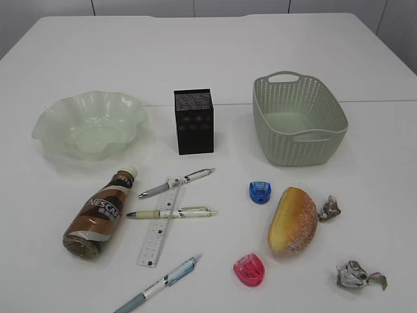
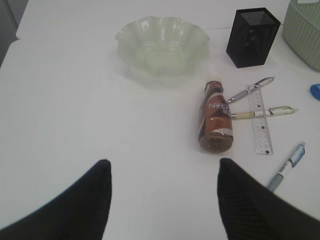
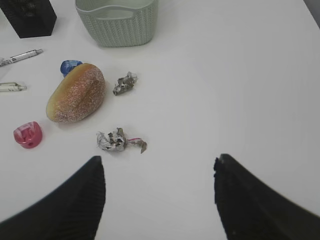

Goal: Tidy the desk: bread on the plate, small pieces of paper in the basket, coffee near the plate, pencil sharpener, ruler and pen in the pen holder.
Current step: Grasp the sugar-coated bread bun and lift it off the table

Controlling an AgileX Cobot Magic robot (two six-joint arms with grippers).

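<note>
The bread (image 1: 293, 220) lies right of centre, with one crumpled paper piece (image 1: 330, 209) beside it and another (image 1: 355, 275) nearer the front. A blue pencil sharpener (image 1: 260, 192) and a pink one (image 1: 249, 270) sit left of the bread. The coffee bottle (image 1: 98, 215) lies on its side next to the ruler (image 1: 161, 222), among three pens (image 1: 172, 212). Farther back stand the glass plate (image 1: 88, 124), the black pen holder (image 1: 193, 121) and the basket (image 1: 298, 117). My left gripper (image 2: 162, 165) hangs open over bare table before the bottle (image 2: 215, 120). My right gripper (image 3: 158, 158) is open, right of the nearer paper (image 3: 116, 141).
Neither arm shows in the exterior view. The white table (image 1: 215, 52) runs on behind the containers. The basket and the plate hold nothing.
</note>
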